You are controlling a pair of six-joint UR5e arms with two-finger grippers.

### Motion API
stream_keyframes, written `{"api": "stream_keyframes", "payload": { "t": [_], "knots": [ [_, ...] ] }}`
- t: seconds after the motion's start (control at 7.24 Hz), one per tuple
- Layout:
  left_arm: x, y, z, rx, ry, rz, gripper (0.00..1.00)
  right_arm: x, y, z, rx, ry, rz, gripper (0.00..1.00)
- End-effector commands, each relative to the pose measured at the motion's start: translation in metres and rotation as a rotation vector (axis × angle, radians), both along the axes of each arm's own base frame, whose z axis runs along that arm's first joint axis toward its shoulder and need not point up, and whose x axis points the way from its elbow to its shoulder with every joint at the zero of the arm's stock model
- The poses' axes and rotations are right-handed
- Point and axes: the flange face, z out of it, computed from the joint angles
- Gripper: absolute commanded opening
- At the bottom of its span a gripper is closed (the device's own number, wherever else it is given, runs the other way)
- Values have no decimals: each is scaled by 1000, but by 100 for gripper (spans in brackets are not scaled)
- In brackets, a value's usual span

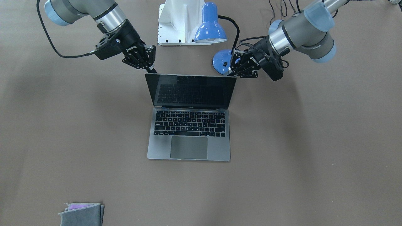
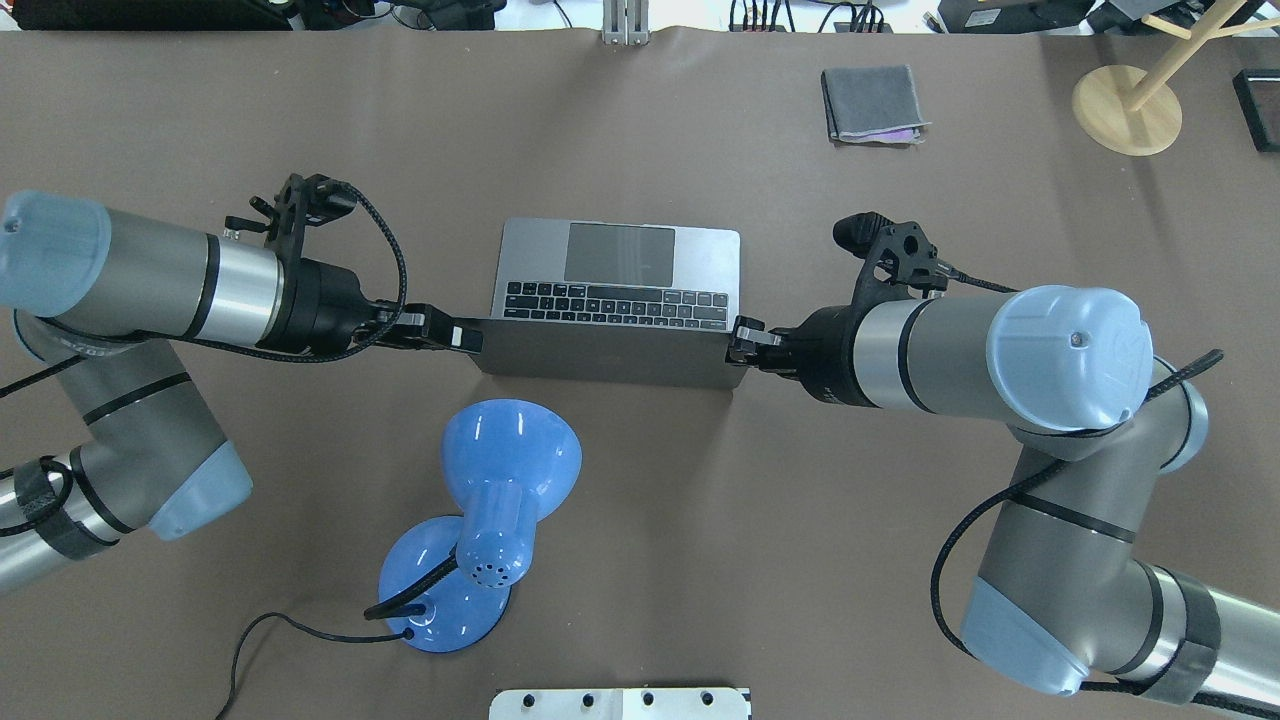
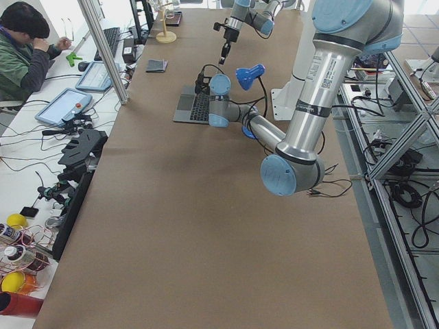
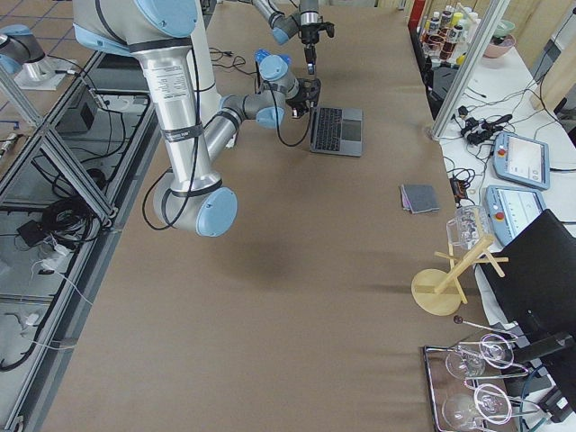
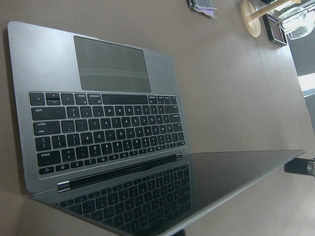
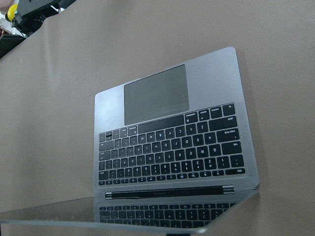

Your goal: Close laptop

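Closing step, at its outset. The laptop (image 1: pixel 191 121) lay open at mid-tabletop (image 1: pixel 314 157), keyboard facing away from the robot and lid (image 2: pixel 610 350) raised roughly upright. The left pincer (image 1: pixel 231 73) and the right pincer (image 1: pixel 153 69) were each placed at an upper corner of the lid, fingers drawn together with nothing visibly between them. Judged next move: both arms would need to press the lid forward and down evenly, so the hinge is not twisted, easing off before the lid meets the keys. Whether the fingertips touched the lid edge or stood just beside it could not be resolved. Neither wrist view showed its own fingers. A blue desk lamp (image 1: pixel 209 28) stood close behind the lid. A folded grey cloth (image 1: pixel 81 215) was cut off by the front view's lower edge.
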Motion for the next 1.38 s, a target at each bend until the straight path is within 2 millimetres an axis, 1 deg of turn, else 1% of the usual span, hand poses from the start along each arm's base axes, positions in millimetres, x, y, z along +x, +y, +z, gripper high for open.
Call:
{"api": "stream_keyframes", "payload": {
  "t": [0.0,0.14,0.28,0.69,0.83,0.97,1.11,1.24],
  "knots": [
    [1,-22,0,-7,-10,-27,0,-7,-13,0,-4,8,16,0],
    [-3,-29,3,-11,-18,-39,0,-10,-19,-1,-6,11,22,0],
    [1,-40,0,-15,-23,-49,0,-12,-28,0,-10,17,33,0],
    [16,-65,3,-25,-44,-116,0,-16,-76,5,-30,48,97,0],
    [27,-76,2,-32,-52,-122,0,-22,-92,5,-37,58,113,0],
    [36,-88,0,-39,-60,-146,0,-31,-104,8,-45,74,118,0],
    [43,-96,12,-50,-83,-168,0,-41,-114,18,-58,98,122,0],
    [49,-105,22,-15,-116,-190,0,-54,-123,21,-67,116,127,0]
  ]
}}
